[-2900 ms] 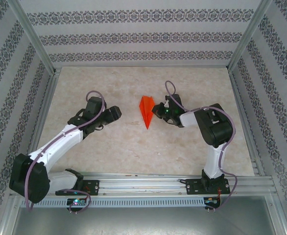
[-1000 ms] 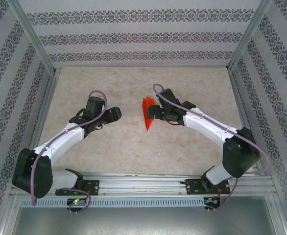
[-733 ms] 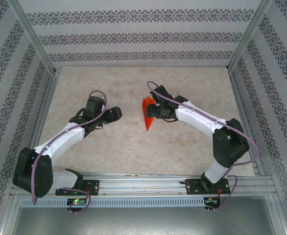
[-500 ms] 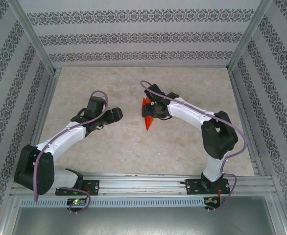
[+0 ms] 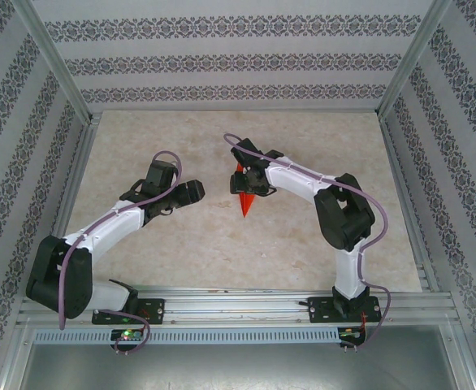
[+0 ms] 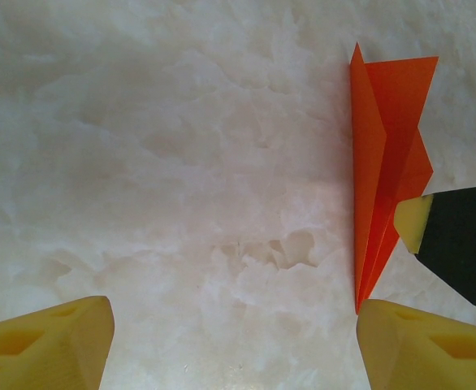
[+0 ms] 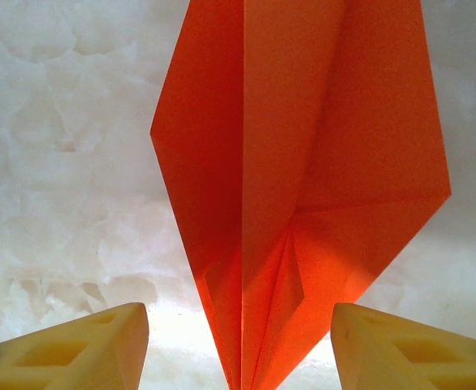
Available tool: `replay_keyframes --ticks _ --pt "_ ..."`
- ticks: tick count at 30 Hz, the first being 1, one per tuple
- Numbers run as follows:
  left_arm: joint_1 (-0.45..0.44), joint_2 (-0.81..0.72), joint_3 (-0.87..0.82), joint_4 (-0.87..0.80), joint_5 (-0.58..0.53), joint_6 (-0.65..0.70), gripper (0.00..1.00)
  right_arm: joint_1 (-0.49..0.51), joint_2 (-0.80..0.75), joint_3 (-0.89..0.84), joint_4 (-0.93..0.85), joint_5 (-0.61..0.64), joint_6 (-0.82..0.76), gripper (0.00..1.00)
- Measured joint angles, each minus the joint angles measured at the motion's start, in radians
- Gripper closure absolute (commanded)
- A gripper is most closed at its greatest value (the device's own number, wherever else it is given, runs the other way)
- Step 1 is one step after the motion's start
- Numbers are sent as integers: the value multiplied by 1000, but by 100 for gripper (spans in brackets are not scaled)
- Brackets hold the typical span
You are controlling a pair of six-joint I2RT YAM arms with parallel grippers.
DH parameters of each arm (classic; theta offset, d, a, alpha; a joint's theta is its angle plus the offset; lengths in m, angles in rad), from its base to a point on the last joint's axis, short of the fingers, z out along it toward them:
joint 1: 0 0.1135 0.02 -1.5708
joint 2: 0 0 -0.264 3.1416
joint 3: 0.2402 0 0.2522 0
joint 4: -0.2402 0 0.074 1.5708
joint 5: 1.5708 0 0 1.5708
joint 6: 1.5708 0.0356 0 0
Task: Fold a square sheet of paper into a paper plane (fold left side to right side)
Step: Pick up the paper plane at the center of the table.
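The right arm has moved a little farther over the paper plane [image 5: 245,203], where a moment ago its gripper was already over the plane's right side. The right gripper [image 5: 251,180] now hangs above the plane's middle, its fingers [image 7: 84,345] parted with the orange folds between them and marble showing on either side. The plane hasn't shifted: it lies near the middle of the table [image 5: 222,244], nose toward the near edge. The left gripper [image 5: 191,192] has barely moved, spread wide and holding nothing, just left of the plane.
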Motion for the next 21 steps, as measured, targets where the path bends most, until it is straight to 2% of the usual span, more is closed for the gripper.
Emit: replay_keyframes --ticks 6,11,21 --pt "0 10 2 0 9 0 21 -1 22 2 -1 -11 0 43" --pt "0 14 5 0 11 0 21 -1 33 2 -2 -14 0 48" --pt "0 40 24 0 14 1 21 -2 34 2 -8 -18 1 47"
